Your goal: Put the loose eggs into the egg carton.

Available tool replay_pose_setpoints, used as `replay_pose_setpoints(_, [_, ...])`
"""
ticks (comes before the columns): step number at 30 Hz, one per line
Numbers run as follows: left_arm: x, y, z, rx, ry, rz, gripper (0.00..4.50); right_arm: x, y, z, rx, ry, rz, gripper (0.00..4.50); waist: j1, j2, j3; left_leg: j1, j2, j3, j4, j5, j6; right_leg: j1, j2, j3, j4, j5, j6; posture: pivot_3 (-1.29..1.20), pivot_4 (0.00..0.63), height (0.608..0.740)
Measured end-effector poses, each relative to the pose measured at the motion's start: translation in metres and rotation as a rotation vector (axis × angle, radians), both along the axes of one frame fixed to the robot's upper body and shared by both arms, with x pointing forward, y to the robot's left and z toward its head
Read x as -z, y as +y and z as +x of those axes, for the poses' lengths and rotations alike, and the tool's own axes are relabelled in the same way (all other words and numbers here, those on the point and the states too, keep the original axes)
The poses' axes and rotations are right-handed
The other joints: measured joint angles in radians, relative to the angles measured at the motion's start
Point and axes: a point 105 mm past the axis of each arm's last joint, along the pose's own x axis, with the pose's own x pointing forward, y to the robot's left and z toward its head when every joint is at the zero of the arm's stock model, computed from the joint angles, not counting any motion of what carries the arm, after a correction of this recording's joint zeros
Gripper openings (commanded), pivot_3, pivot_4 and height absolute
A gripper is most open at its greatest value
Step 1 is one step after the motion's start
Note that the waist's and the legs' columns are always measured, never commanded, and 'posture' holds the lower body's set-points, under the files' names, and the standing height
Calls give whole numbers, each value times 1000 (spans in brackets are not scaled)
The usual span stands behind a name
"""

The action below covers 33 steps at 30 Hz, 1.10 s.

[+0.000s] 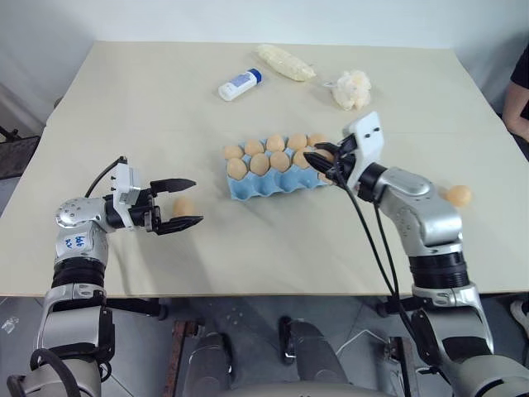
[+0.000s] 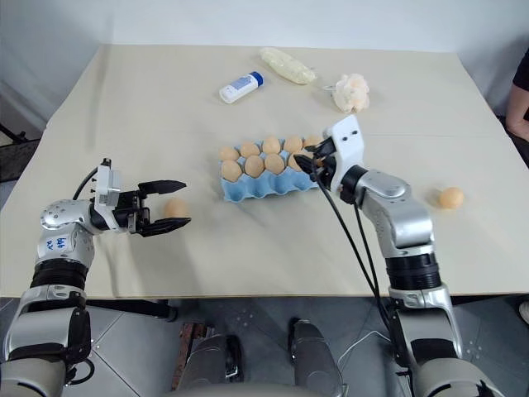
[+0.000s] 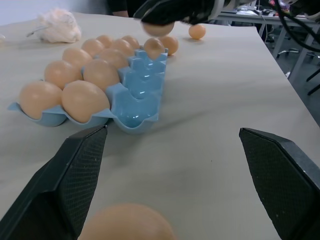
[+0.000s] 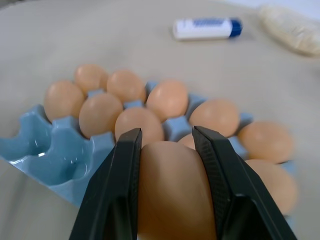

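Left eye view: right gripper [image 1: 321,163] clamps an egg [image 4: 172,190] above egg carton [image 1: 277,184]; left gripper [image 1: 183,203] gapes around loose egg [image 1: 183,206]; bottle [image 1: 240,84] well behind.

Broad beige matte rectangular tabletop [image 1: 165,116], plain pale grey wall [image 1: 248,16] behind, grey speckled floor [image 1: 140,356] beneath, soft even light

The near row of cups in the egg carton [image 1: 273,184] is left open at 6 o'clock. Approach from 3 o'clock is obstructed by the right gripper [image 1: 324,162], clamped on an egg [image 4: 172,190]. Passage at 12 o'clock is blocked by seated eggs [image 1: 264,155].
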Motion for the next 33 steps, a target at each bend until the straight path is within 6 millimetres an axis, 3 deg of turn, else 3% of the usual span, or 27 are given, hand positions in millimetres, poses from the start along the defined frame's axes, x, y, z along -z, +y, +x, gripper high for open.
replay_pose_setpoints(4, [0,-1,1,2,1,5,4500,11,6,3,-7,7,-25,1273,-5,0,0,0,0,0,0,0,0,0,0,0,0,0,0,0,150,740])
replay_pose_setpoints(12, [-1,-5,2,13,-12,5,4500,8,10,8,-6,-24,-44,4005,-13,0,0,1,1,0,0,0,-1,0,0,0,3,0,0,0,150,740])
replay_pose_setpoints(14, [-1,-5,2,13,-14,6,4500,8,10,8,-4,-27,-48,4482,-12,0,0,1,1,0,0,1,-1,0,0,0,3,0,0,0,150,740])
replay_pose_setpoints(21, [3,-3,2,4,2,-1,4500,5,11,6,-20,-38,-52,4482,-11,0,0,1,0,0,0,1,-1,0,0,0,3,0,0,0,150,740])
replay_pose_setpoints(26, [3,-4,2,4,1,-4,4500,-9,3,-3,-58,-69,-79,4482,-9,0,0,1,0,0,-1,0,-1,0,0,0,2,0,0,0,150,740])
replay_pose_setpoints(33, [2,-3,2,2,-7,-13,4500,-4,-42,-29,-47,-14,-119,4482,-5,0,0,0,0,-1,-1,0,-1,0,0,0,0,0,0,0,150,740])
